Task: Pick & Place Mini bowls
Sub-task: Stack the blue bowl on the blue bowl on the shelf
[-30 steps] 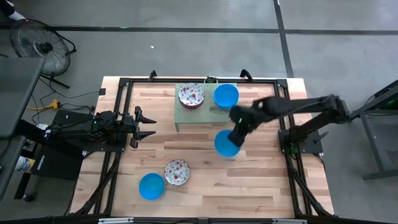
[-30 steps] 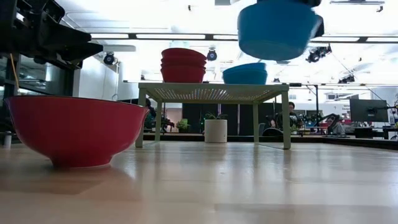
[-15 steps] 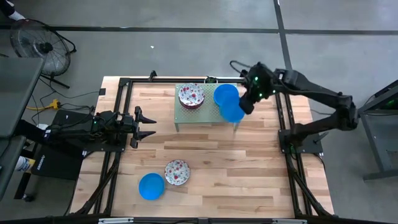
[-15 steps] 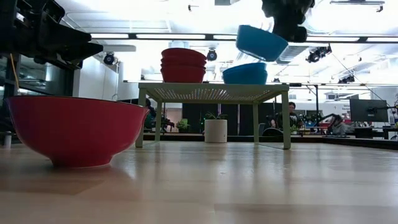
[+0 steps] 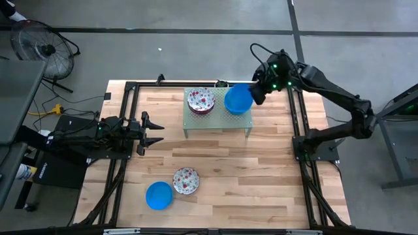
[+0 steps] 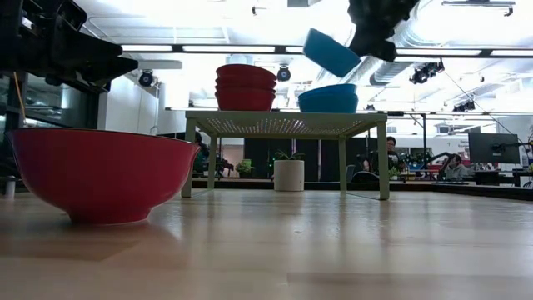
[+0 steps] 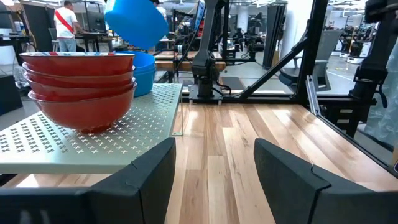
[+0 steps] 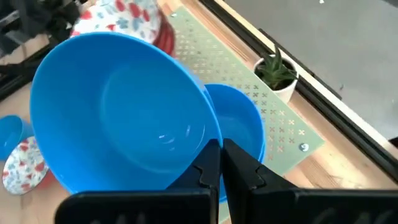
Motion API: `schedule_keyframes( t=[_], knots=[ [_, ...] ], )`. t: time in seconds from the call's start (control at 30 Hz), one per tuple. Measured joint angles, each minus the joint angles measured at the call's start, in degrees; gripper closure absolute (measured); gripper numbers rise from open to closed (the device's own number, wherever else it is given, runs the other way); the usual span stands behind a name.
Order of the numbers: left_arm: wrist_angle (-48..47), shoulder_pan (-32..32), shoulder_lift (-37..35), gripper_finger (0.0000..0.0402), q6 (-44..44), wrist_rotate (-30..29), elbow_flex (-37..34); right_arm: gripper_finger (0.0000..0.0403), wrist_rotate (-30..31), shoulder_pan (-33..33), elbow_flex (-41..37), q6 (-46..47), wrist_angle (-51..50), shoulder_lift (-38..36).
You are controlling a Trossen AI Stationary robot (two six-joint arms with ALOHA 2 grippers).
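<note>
Blue bowl, high view: held bowl (image 5: 238,99) sits over the green stand (image 5: 217,118) at the far middle of the bench (image 5: 261,176), above the blue stack; the right gripper (image 5: 258,92) pinches its rim from the right side.
Other bowls, high view: floral stack (image 5: 200,100) on the stand's left half; one blue bowl (image 5: 159,195) and one floral bowl (image 5: 186,181) touching each other on the bench near the front edge.
Left gripper, high view: left gripper (image 5: 155,132) waits at the bench's left side, fingers spread apart, holding nothing.
Low view: held bowl (image 6: 331,52) hangs tilted in the air above the blue stack (image 6: 328,98), not touching it; red-sided stack (image 6: 246,87) stands on the stand (image 6: 283,125); a large red bowl (image 6: 102,173) close by.
Left wrist view: held bowl (image 7: 136,23) tilted above the stacks.
Right wrist view: fingers (image 8: 239,168) clenched on the held bowl's (image 8: 124,115) rim; a small potted plant (image 8: 277,74) beside the stand.
</note>
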Motion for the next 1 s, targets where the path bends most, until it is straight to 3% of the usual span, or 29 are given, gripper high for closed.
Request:
schedule_keyframes(
  t=[0.33,0.8,1.0],
  knots=[
    [0.0,0.0,0.0,0.0189,0.0,0.0,0.0,0.0403,-1.0,-3.5,0.0,9.3,1.2,5.4],
    [0.0,0.0,0.0,0.0189,0.0,0.0,0.0,0.0403,-0.9,-3.7,0.0,22.5,0.8,5.9],
    [0.0,0.0,0.0,0.0189,0.0,0.0,0.0,0.0403,1.3,-3.7,5.3,24.4,-2.8,8.2]
  ],
)
